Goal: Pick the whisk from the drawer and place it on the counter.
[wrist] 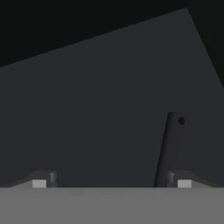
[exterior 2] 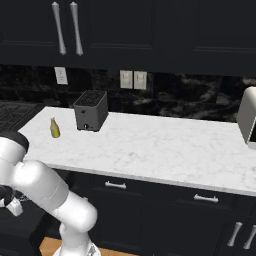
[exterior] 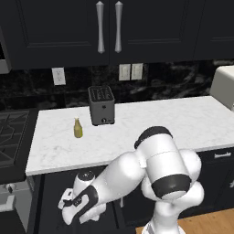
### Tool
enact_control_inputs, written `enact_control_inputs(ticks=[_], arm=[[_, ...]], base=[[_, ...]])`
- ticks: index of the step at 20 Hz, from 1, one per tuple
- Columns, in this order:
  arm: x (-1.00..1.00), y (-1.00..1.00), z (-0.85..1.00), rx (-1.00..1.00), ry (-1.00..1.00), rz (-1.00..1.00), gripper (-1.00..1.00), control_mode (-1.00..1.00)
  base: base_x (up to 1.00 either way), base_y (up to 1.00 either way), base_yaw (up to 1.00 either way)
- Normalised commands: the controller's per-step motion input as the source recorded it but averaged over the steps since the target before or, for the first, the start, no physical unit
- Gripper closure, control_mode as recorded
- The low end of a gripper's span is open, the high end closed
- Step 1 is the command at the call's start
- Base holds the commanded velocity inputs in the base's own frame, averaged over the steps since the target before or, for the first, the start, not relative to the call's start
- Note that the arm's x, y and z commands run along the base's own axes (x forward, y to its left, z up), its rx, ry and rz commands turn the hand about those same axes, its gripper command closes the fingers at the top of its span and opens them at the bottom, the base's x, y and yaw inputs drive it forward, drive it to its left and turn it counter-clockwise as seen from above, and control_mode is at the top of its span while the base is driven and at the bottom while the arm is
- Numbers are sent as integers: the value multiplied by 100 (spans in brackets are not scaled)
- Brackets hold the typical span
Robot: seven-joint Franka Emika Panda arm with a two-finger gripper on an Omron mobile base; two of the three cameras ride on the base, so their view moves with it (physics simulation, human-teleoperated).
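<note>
Reaching down below the front edge of the counter [exterior: 137,132], the gripper [wrist: 111,180] has its fingers [wrist: 41,180] spread wide with nothing between them. Just above the right-hand fingertip, the black handle of the whisk [wrist: 170,148] lies on the dark floor of the drawer [wrist: 96,109]. On the counter's left part, a toaster [exterior: 101,105] stands beside a small yellow-green bottle [exterior: 78,128].

A dark toaster [exterior: 101,106] stands near a small yellow-green bottle [exterior: 78,128], below wall outlets [exterior: 130,71] and black cabinets [exterior: 137,27].
</note>
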Motion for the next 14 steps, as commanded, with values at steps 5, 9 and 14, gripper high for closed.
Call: enact_control_inputs(ticks=[5,9,14], arm=[[19,59,8,-19,4,0,-100,-100],[0,68,74,-22,3,-1,-100,-100],[0,35,22,-10,-5,0,-100,-100]], base=[[0,0,0],[0,0,0],[0,0,0]])
